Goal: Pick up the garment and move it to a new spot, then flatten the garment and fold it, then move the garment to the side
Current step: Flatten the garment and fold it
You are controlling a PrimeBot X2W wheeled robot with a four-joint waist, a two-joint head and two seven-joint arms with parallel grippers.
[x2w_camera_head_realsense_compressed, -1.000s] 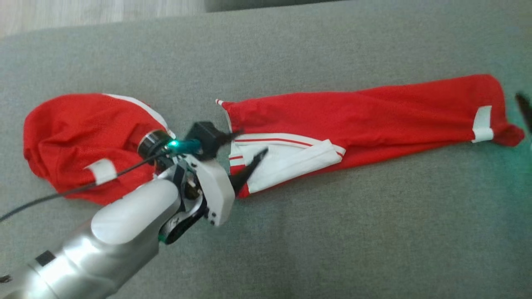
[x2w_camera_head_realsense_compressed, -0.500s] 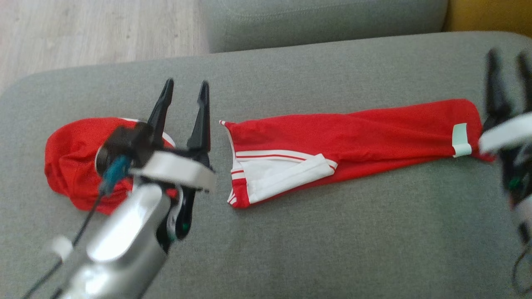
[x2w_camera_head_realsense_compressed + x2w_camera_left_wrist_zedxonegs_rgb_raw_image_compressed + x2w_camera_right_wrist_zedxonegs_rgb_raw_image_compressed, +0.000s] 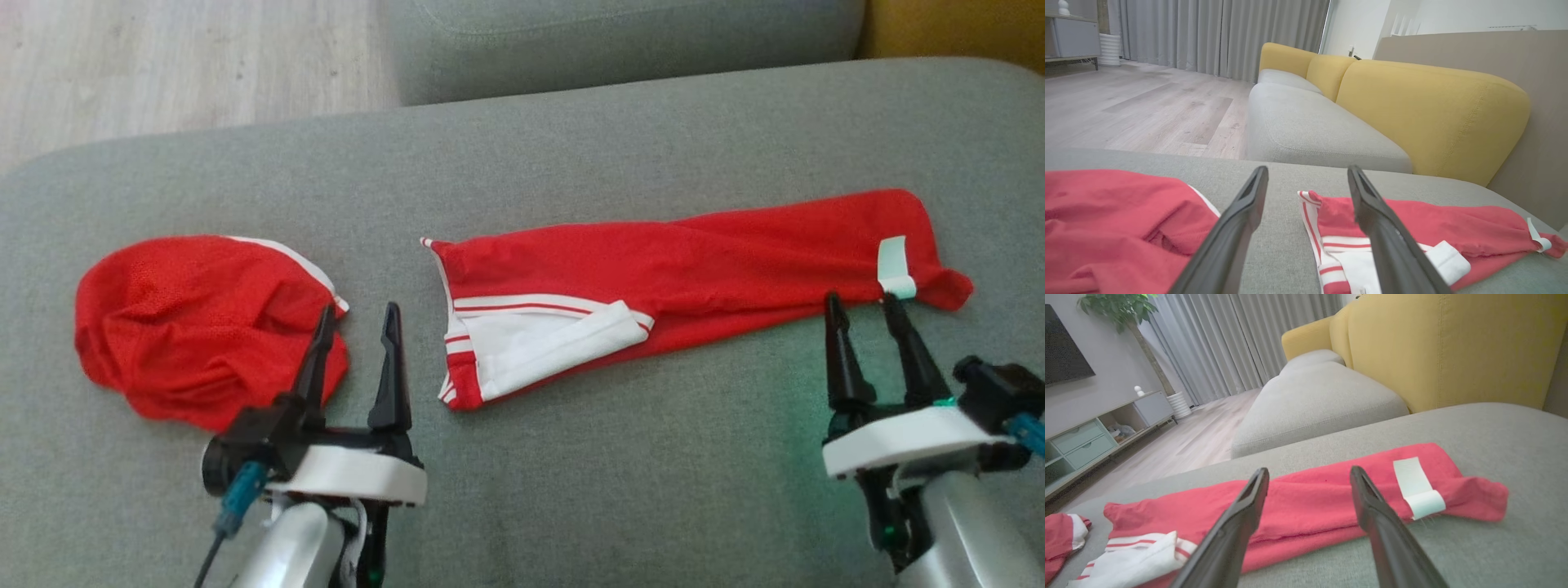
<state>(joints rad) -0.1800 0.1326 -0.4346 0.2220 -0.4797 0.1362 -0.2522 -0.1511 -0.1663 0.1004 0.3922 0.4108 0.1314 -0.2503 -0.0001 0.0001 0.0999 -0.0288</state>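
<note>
1. Lying flat on the grey sofa seat [image 3: 571, 490], the folded red garment [image 3: 694, 269] runs lengthwise from the seat's middle toward its right edge. Its white-striped end points left and its end with the white tag [image 3: 894, 265] points right.
2. A crumpled red garment [image 3: 196, 327] sits near the seat's left edge, apart from it.
3. The left gripper [image 3: 359, 314] hovers between the two garments, fingers spread wide, empty, pointing at the back edge.
4. The right gripper [image 3: 861, 300], equally wide and empty, has its tips just beside the tagged end.
5. Beyond are a yellow backrest [image 3: 1425, 110], a wooden floor [image 3: 163, 65] and grey curtains [image 3: 1208, 32].

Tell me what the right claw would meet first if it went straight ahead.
Probably the long red garment, near its white tag; the open right claw points at it.
</note>
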